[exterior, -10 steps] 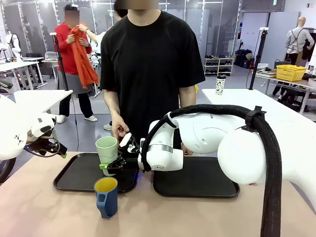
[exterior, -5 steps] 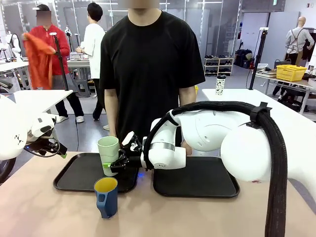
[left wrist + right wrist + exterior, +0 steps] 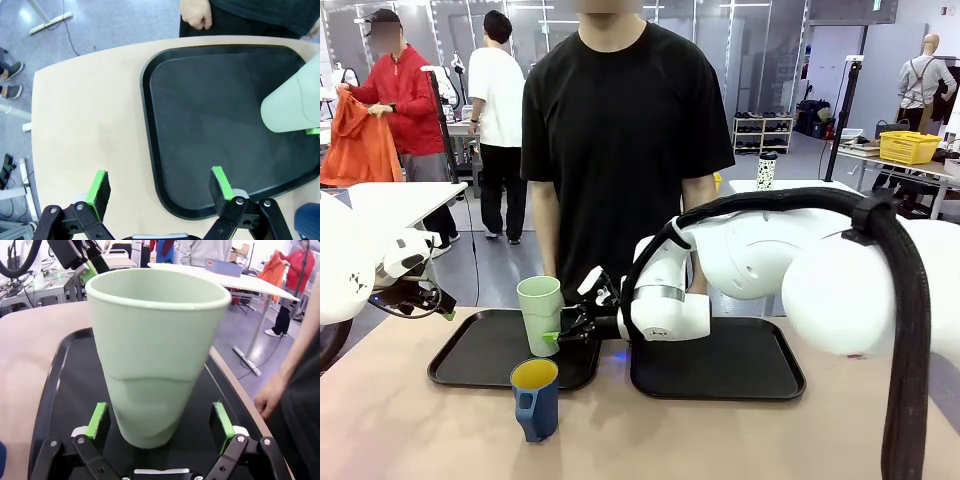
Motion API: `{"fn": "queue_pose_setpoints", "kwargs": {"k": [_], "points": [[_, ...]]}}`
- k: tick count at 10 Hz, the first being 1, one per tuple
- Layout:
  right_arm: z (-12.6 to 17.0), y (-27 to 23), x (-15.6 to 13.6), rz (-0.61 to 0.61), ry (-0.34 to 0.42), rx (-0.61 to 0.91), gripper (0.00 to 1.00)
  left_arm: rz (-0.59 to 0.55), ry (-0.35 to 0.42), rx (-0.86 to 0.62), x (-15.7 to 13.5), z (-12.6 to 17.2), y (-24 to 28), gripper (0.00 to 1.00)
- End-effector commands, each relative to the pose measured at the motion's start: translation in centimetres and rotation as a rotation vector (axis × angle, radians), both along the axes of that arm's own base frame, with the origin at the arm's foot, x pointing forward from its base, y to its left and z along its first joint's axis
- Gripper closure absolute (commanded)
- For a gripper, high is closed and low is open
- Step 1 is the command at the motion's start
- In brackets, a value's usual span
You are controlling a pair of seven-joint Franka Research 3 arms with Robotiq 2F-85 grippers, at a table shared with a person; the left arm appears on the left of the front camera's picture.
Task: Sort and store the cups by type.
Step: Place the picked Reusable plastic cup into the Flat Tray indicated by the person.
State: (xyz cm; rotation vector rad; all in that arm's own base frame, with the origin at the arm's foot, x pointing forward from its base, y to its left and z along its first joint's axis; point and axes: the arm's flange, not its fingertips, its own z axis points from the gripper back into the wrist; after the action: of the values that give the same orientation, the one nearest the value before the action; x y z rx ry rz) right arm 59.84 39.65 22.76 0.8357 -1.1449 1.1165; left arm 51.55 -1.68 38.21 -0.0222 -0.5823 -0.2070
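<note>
Smooth tapered mint tumbler point(image 3: 157, 355) upright on matte black tray point(image 3: 52, 385) — right tool point(image 3: 160, 415) spread around its base

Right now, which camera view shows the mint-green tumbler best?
The right wrist view: the tumbler stands close, rim to base. The front view shows it upright but small; the left wrist view cuts it off at the edge.

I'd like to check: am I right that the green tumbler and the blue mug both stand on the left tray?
Not quite: the tumbler stands on the left tray, but the mug stands on the table in front of it, as the front view shows.
</note>
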Motion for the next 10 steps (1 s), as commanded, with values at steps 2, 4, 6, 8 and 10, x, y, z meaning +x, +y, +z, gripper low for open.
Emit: {"fn": "queue_pose_setpoints", "kwargs": {"k": [2,4,6,8,10], "points": [[1.4,-4.0,-1.3,-0.075,0.033,-0.03,0.0,0.0,-0.001,0.0,0.0,0.1,0.0,0.0],[3.6,-7.6,-2.6,-0.124,0.014,-0.142,0.0,0.0,-0.001,0.0,0.0,0.1,0.0,0.0],[7.7,-11.0,-5.1,-0.168,-0.017,-0.284,0.0,0.0,-0.001,0.0,0.0,0.1,0.0,0.0],[11.3,-13.8,-8.1,-0.177,-0.003,-0.348,0.0,0.0,-0.001,0.0,0.0,0.1,0.0,0.0],[12.8,-14.9,-9.9,-0.162,-0.001,-0.387,0.0,0.0,-0.001,0.0,0.0,0.1,0.0,0.0]]}}
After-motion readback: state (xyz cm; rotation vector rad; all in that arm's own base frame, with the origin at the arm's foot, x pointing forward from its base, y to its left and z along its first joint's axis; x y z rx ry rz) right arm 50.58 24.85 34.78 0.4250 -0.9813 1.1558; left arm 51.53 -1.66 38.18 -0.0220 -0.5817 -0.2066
